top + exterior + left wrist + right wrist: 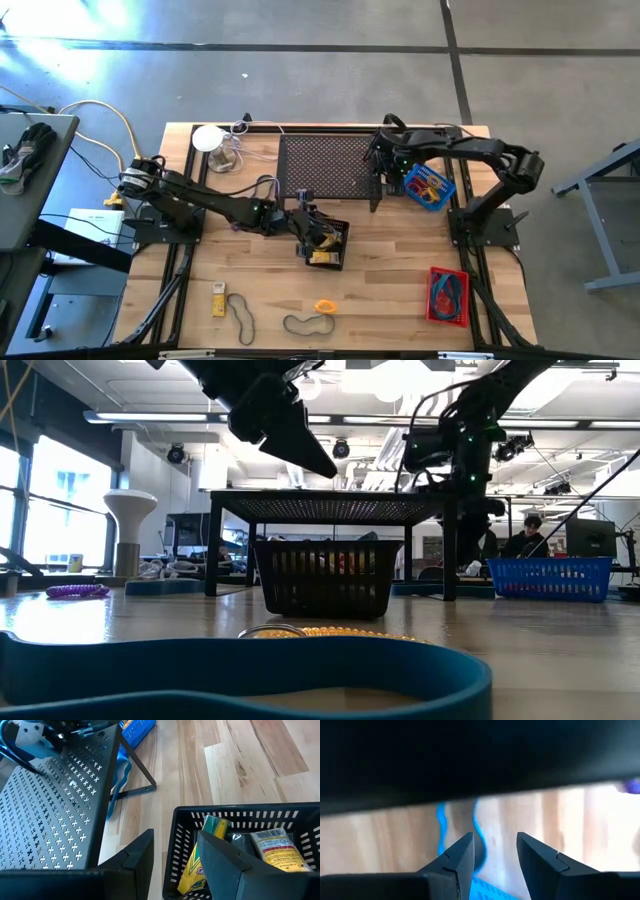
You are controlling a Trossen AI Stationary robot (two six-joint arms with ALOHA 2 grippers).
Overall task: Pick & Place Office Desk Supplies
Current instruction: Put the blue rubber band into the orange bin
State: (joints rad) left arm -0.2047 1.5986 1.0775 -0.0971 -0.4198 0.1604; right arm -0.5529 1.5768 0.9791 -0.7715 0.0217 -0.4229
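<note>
Roughly halfway: yellow packets (200, 865) already sit in the black basket (328, 243), left gripper (175, 865) parted and empty above. Right gripper (492, 857) looks empty too. One packet (218, 299), ring (325, 306), bands (241, 314) remain.

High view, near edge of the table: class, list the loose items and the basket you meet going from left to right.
Yellow packet → dark rubber-band loop → second dark loop → orange ring → red basket.
</note>
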